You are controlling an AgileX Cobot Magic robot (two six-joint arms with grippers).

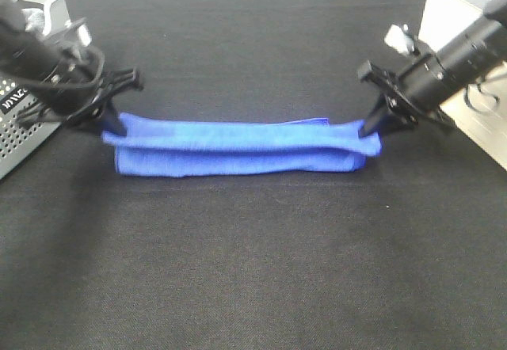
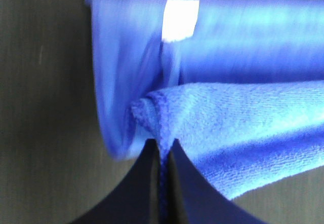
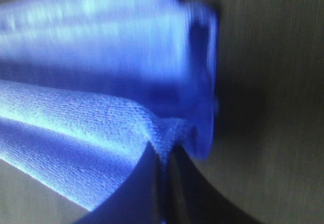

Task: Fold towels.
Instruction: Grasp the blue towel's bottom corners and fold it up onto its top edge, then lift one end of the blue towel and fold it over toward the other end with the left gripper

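Note:
The royal-blue towel (image 1: 238,148) lies folded into a long narrow band across the middle of the black mat (image 1: 253,271). My left gripper (image 1: 113,125) is shut on the upper layer's left corner, and my right gripper (image 1: 371,127) is shut on its right corner. Both hold that layer slightly raised over the lower fold. In the left wrist view the stitched edge of the towel (image 2: 243,122) is pinched between the dark fingertips (image 2: 147,183), and a small white tag (image 2: 180,20) shows on the layer beneath. The right wrist view shows the towel (image 3: 86,127) bunched at the closed tips.
A grey perforated basket (image 1: 20,136) stands at the left edge of the mat, behind my left arm. A light-coloured surface (image 1: 483,120) borders the mat at the right, behind my right arm.

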